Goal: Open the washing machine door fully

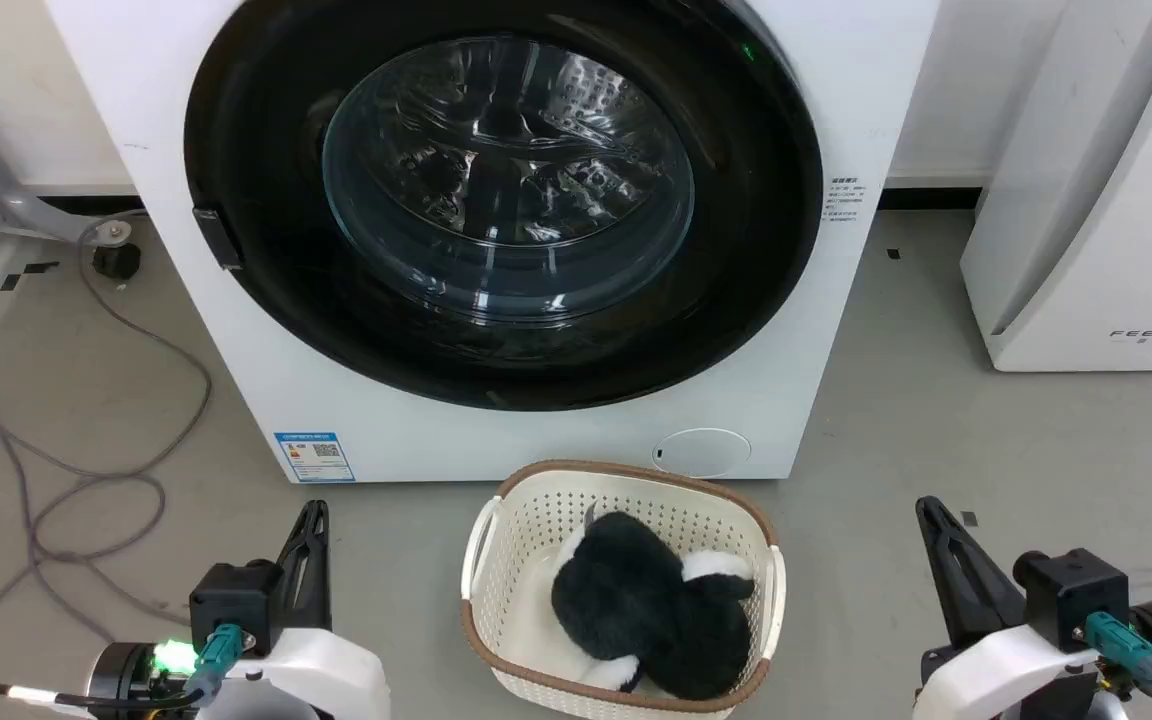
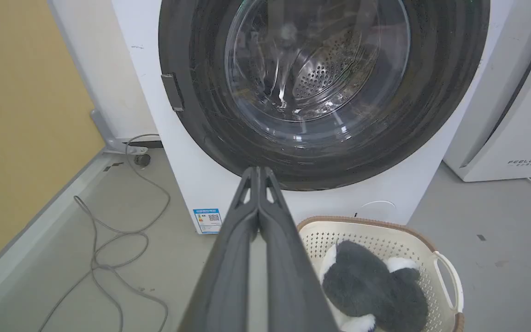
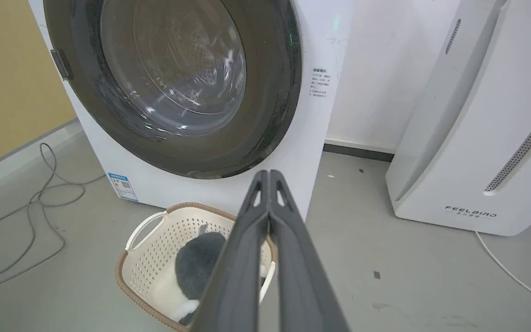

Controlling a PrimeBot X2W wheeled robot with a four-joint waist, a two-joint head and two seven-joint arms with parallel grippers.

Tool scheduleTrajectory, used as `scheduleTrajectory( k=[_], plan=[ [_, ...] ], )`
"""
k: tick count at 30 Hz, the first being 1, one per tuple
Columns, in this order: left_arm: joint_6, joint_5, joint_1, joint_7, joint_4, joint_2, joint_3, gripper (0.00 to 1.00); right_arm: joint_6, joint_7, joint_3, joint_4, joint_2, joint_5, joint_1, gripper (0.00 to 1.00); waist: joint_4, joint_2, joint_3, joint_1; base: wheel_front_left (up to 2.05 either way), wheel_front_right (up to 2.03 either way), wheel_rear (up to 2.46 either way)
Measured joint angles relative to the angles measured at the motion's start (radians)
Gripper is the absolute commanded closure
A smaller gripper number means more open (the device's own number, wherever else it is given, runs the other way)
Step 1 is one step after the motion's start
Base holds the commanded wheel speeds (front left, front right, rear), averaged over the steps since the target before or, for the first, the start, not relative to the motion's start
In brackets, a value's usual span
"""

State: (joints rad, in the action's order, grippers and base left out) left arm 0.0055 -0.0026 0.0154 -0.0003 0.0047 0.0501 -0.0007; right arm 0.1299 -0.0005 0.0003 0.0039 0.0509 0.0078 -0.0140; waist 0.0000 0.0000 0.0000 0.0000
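I read the washing machine door (image 1: 502, 200) as fully closed, flush on the front of the washing machine (image 1: 496, 445), so the whole opening is left to do, with my left gripper (image 1: 313, 515) and right gripper (image 1: 929, 512) both clenched empty, low before the machine.

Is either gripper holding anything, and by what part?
Nothing is held. Left gripper and right gripper are both shut empty, apart from the washing machine door.

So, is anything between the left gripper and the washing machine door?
Nothing visible: grey floor separates the left gripper from the round glossy black washing machine door. The cream perforated basket stands to the gripper's right.
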Motion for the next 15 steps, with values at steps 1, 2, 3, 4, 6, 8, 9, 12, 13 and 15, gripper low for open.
scheduleTrajectory(
  k=[1, 2, 3, 4, 6, 8, 9, 12, 13, 15],
  plan=[
    [0.0, 0.0, 0.0, 0.0, 0.0, 0.0, 0.001, 1.0, 0.0, 0.0, 0.0, 0.0, 0.0, 0.0, 0.0, 1.0, 0.0, 0.0, 0.0, 0.0, 0.0, 0.0, 0.0],
    [0.0, 0.0, 0.0, 0.0, 0.0, 0.0, 0.0, 1.0, 0.0, 0.0, 0.0, 0.0, 0.0, 0.0, 0.0, 1.0, 0.0, 0.0, 0.0, 0.0, 0.0, 0.0, 0.0],
    [0.0, 0.0, 0.0, 0.0, 0.0, 0.0, 0.0, 1.0, 0.0, 0.0, 0.0, 0.0, 0.0, 0.0, 0.0, 1.0, 0.0, 0.0, 0.0, 0.0, 0.0, 0.0, 0.0],
    [0.0, 0.0, 0.0, 0.0, 0.0, 0.0, 0.001, 1.0, 0.0, 0.0, 0.0, 0.0, 0.0, 0.0, 0.0, 1.0, 0.0, 0.0, 0.0, 0.0, 0.0, 0.0, 0.0],
    [0.0, 0.0, 0.0, 0.0, 0.0, 0.0, 0.0, 1.0, 0.0, 0.0, 0.0, 0.0, 0.0, 0.0, 0.0, 1.0, 0.0, 0.0, 0.0, 0.0, 0.0, 0.0, 0.0],
    [0.0, 0.0, 0.0, 0.0, 0.0, 0.0, 0.001, 1.0, 0.0, 0.0, 0.0, 0.0, 0.0, 0.0, 0.0, 1.0, 0.0, 0.0, 0.0, 0.0, 0.0, 0.0, 0.0],
    [0.0, 0.0, 0.0, 0.0, 0.0, 0.0, 0.0, 1.0, 0.0, 0.0, 0.0, 0.0, 0.0, 0.0, 0.0, 1.0, 0.0, 0.0, 0.0, 0.0001, 0.0, 0.0, 0.0],
    [0.0, 0.0, 0.0, 0.0, 0.0, 0.0, 0.0, 1.0, 0.0, 0.0, 0.0, 0.0, 0.0, 0.0, 0.0, 1.0, 0.0, 0.0, 0.0, 0.0, 0.0, 0.0, 0.0],
    [0.0, 0.0, 0.0, 0.0, 0.0, 0.0, 0.0, 1.0, 0.0, 0.0, 0.0, 0.0, 0.0, 0.0, 0.0, 1.0, 0.0, 0.0, 0.0, 0.0, 0.0, 0.0, 0.0],
    [0.0, 0.0, 0.0, 0.0, 0.0, 0.0, 0.0, 1.0, 0.0, 0.0, 0.0, 0.0, 0.0, 0.0, 0.0, 1.0, 0.0, 0.0, 0.0, 0.0, 0.0, 0.0, 0.0]
  ],
)
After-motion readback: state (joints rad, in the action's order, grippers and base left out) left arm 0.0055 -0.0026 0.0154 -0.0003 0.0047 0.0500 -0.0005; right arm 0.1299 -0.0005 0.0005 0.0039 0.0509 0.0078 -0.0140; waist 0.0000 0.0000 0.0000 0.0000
